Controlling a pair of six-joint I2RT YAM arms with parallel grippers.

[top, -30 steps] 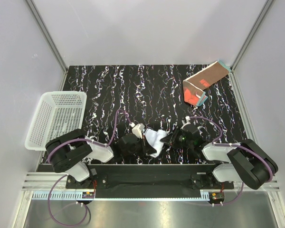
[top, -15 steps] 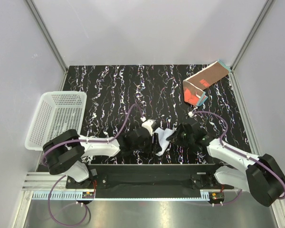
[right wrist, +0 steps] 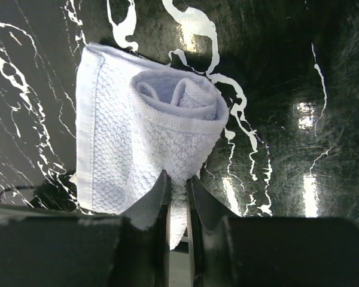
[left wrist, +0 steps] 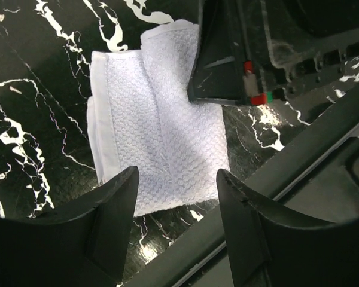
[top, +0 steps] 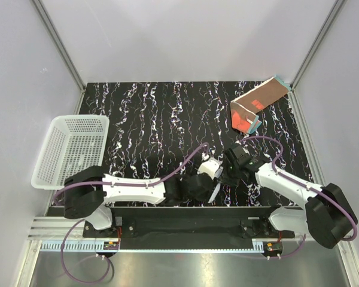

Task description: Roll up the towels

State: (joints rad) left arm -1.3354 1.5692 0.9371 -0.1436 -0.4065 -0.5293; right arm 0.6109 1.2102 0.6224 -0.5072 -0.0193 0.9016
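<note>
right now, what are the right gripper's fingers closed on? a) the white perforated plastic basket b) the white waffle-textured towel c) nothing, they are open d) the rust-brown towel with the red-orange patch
b: in the right wrist view the right gripper pinches the near edge of the white waffle-textured towel, which is partly rolled; the rust-brown towel lies apart at the far right corner.

White perforated basket (top: 78, 149) at marbled table's (top: 155, 113) left edge.

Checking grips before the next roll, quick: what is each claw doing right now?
Left claw: open above the white towel, holding nothing.
Right claw: closed, pinching the white towel at its partly rolled end.
</note>
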